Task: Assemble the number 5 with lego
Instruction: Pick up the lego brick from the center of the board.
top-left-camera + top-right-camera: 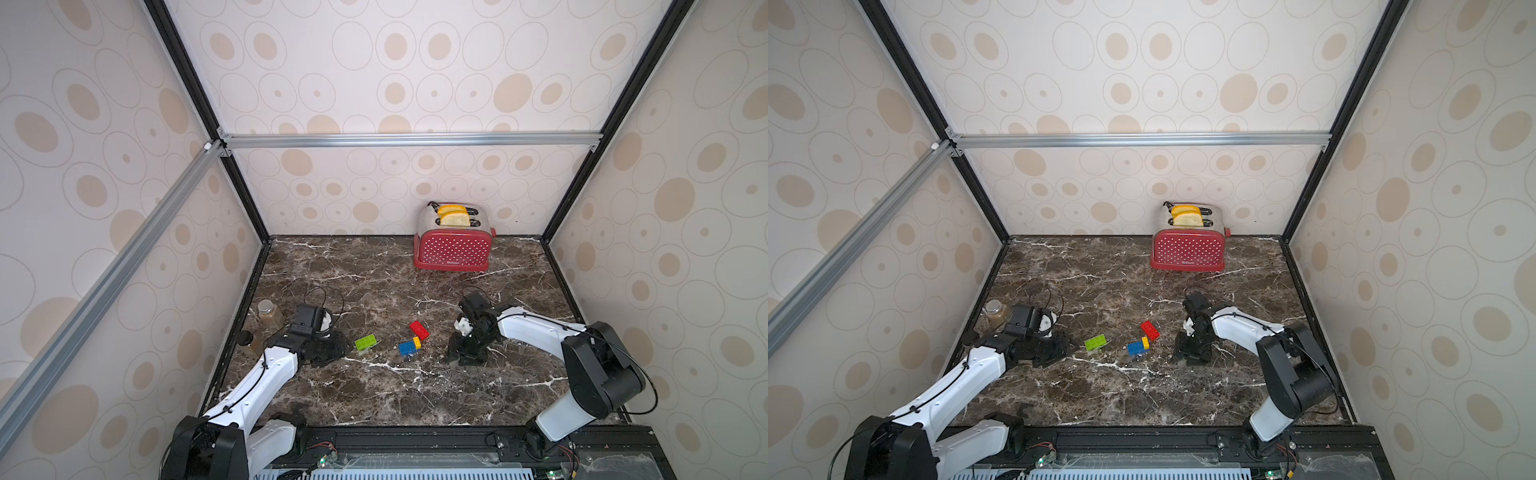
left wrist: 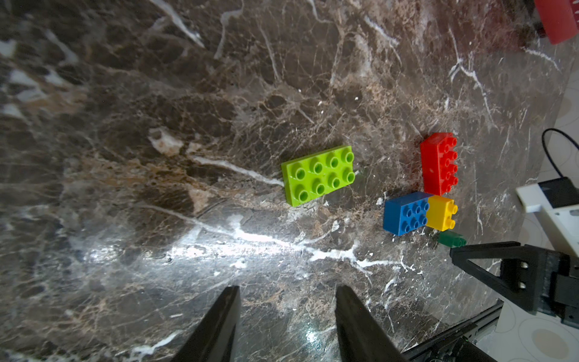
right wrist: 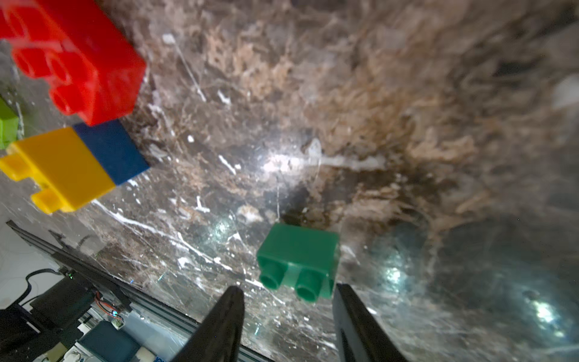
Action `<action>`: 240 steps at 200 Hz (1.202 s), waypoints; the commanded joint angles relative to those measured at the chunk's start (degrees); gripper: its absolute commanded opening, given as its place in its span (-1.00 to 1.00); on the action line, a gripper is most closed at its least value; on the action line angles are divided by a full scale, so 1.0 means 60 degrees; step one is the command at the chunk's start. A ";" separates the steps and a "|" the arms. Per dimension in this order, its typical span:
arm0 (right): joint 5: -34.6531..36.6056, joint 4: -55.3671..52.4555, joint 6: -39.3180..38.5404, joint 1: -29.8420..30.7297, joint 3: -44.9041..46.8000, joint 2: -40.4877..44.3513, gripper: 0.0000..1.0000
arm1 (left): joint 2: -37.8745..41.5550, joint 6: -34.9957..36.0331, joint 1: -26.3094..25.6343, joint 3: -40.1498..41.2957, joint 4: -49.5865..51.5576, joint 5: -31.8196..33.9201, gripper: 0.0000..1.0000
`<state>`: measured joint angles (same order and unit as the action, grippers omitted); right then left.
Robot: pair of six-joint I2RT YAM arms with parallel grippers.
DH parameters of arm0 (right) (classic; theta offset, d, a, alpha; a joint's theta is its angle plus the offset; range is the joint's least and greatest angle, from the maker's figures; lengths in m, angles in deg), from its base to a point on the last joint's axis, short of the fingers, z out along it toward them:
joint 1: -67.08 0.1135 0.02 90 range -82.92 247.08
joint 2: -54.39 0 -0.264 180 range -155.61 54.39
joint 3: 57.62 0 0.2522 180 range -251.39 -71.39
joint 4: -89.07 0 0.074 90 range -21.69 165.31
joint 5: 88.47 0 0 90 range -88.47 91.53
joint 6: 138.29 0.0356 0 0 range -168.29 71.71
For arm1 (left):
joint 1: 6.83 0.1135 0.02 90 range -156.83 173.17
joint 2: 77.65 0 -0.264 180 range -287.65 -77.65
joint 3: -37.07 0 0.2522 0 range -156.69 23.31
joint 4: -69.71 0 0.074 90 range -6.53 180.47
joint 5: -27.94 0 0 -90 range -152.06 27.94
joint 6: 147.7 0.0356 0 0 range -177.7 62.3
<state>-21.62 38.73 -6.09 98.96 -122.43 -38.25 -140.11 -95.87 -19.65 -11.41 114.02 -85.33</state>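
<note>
**Both grippers part-open, bricks loose on the table**

We find the left gripper [image 2: 286, 288] low over the marble table [image 1: 374, 395], jaws moderately apart and holding nothing. The lime brick [image 2: 318, 175] lies just to its right. The right gripper [image 3: 288, 286] is likewise part-open. The dark-green brick [image 3: 299, 250] sits studs up at its mouth, one finger close beside it, unclamped. Mid-table, the blue brick [image 2: 405, 213] and yellow brick [image 2: 441, 213] touch, and the red brick [image 2: 438, 163] sits at their far side.
</note>
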 commanded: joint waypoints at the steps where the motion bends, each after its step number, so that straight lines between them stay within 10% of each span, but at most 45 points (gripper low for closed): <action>1: 0.0284 0.0168 0.0191 -0.0047 -0.0515 -0.0367 0.00 | 0.0070 0.0065 -0.0046 -0.0058 0.0106 0.0157 0.04; 240: 0.2552 -0.1847 -0.0802 0.0803 -0.1812 -0.1018 -0.63 | -0.0079 0.0107 -0.0046 -0.0058 0.0093 0.0302 0.03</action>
<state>-8.36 30.58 -9.76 103.31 -132.14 -44.92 -140.43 -95.83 -19.70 -11.41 114.06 -84.63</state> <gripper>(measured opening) 0.197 0.516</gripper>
